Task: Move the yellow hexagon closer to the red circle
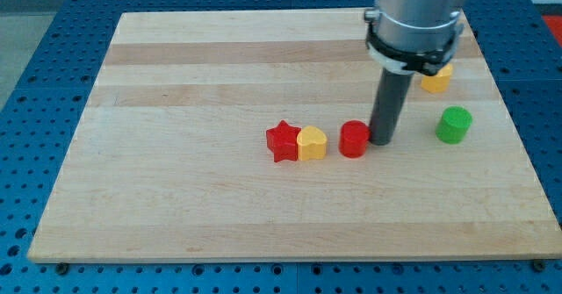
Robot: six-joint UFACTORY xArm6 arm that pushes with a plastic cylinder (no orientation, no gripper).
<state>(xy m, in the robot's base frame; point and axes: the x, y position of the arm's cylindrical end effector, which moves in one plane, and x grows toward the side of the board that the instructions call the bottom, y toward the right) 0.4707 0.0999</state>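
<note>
End effector: my tip, bare rod, touching red circle | yellow hexagon beyond, partly hidden

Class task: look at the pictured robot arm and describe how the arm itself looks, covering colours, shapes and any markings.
A wide grey metallic cylinder tops the arm, ringed below by a black collar with a thin white band. From it a straight dark rod descends to my tip. No cables, sleeves or printed markings are visible.

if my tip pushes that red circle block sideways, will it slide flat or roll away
Probably slides flat: the red circle stands on its flat face on the smooth wooden board, so rolling seems unlikely. It looks small and rigid, likely light. My tip sits at its right edge; an off-centre push may spin it.
</note>
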